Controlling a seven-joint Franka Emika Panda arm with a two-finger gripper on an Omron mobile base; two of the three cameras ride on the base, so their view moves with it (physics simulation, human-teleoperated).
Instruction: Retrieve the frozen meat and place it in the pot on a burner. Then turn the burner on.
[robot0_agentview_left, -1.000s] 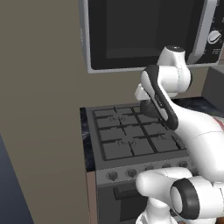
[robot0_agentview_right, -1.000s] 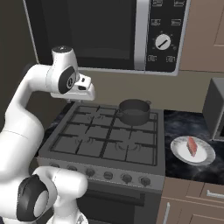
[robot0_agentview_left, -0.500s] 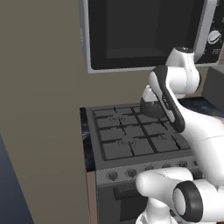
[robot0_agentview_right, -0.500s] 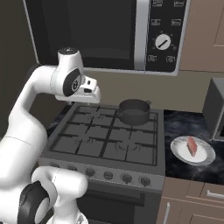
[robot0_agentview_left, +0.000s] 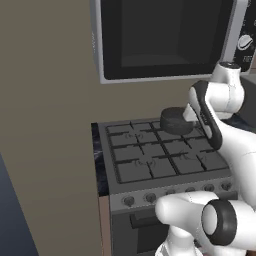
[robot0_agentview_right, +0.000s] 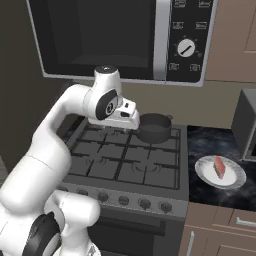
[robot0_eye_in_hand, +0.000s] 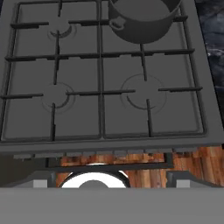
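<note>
Since the frozen meat (robot0_agentview_right: 219, 166) lies on a white plate (robot0_agentview_right: 206, 175) on the dark surface (robot0_agentview_right: 200, 144) right of the stove (robot0_agentview_right: 105, 180), the step in hand reads as retrieval — nothing is carried yet. The slab sits near the middle of the plate, tilted on edge as far as can be judged. The pot (robot0_agentview_right: 154, 128) stands on the back right burner (robot0_agentview_right: 172, 143), near the stove's right edge, apparently empty.

The gripper (robot0_agentview_right: 125, 119) hovers high above the stove's front part, in front of the pot and well apart from the meat. The jaws appear open; in the hand view the fingertips are spread wide apart.

Next move, as judged: swing right past the pot, over the stove edge to the plate, then descend on the slab with jaws spread.

Room for moving — the microwave (robot0_agentview_right: 120, 35) overhangs the back of the stove, limiting lift height there. A grey appliance (robot0_agentview_right: 247, 125) stands at the surface's far right, behind the plate. The front burners (robot0_eye_in_hand: 143, 89) are bare, giving a lower, open path.
</note>
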